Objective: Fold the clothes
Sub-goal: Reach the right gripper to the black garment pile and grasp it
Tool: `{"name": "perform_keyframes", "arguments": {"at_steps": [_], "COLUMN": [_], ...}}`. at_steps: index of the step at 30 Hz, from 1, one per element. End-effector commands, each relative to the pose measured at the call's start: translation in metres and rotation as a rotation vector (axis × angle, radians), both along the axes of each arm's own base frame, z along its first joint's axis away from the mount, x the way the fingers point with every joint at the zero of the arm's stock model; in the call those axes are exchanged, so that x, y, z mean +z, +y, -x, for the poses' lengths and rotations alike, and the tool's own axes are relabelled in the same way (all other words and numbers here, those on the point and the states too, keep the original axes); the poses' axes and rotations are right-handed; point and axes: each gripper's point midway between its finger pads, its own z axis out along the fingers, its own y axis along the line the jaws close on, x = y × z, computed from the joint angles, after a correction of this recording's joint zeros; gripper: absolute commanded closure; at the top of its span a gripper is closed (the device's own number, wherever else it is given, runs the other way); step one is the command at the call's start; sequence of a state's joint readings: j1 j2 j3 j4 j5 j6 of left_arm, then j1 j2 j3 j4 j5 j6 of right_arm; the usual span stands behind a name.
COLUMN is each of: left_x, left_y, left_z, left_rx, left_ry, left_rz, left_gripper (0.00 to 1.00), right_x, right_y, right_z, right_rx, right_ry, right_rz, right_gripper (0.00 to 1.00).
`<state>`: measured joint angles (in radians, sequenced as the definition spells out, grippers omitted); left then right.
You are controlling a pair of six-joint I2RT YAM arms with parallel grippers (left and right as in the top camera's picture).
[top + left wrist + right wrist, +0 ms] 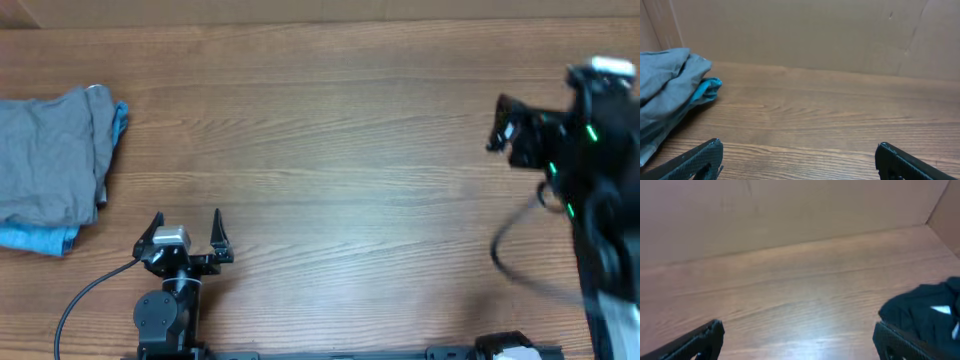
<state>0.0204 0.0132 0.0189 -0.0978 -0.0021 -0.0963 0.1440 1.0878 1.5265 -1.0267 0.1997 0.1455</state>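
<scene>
I am seeing the left gripper (pixel 188 218) standing with its jaws spread wide and gripping nothing, with only bare table (pixel 350 150) showing between its black fingers (pixel 700 160). The right gripper (pixel 800 332) is standing just as wide apart, and nothing is sitting between its fingers either.

The black clothes (pixel 920 312) are lying at the table's right end as a soft, rumpled heap with a white label (pixel 941 310) showing. They are sitting well below the right gripper's right-hand finger. The two are not touching.

The table is showing smooth, reddish-brown wood grain with a dull sheen, and a plain cardboard wall (pixel 815 35) is running along its back edge. At the table's left end a grey shirt (pixel 50 150) is lying in loose folds on top of a light-blue cloth (pixel 40 238) that is poking out at its edges.

The left arm is sitting at the table's front edge, left of the middle, pointing its fingers toward the back edge. The right arm (pixel 590 190) is looking blurred at the table's right end, its gripper facing the middle of the table and a black cable (pixel 510 262) looping beside it.
</scene>
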Motion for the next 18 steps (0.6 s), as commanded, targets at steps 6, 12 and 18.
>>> {"name": "perform_keyframes", "arguments": {"at_steps": [6, 12, 18], "left_x": [0.000, 0.000, 0.000], "left_y": [0.000, 0.000, 0.000], "left_z": [0.000, 0.000, 0.000], "left_rx": [-0.007, -0.007, -0.006], "left_ry": [-0.006, -0.006, -0.006], "left_rz": [-0.021, -0.021, -0.021], "left_gripper": [0.00, 0.00, 0.00], "right_x": [-0.080, -0.125, -0.187], "right_y": [-0.038, -0.173, -0.271], "right_z": [-0.094, -0.105, -0.088], "right_rx": [-0.242, -0.630, -0.852], "right_ry": [0.224, 0.236, 0.383], "right_rz": [0.046, -0.213, -0.020], "right_gripper": [0.00, 0.20, 0.27]}}
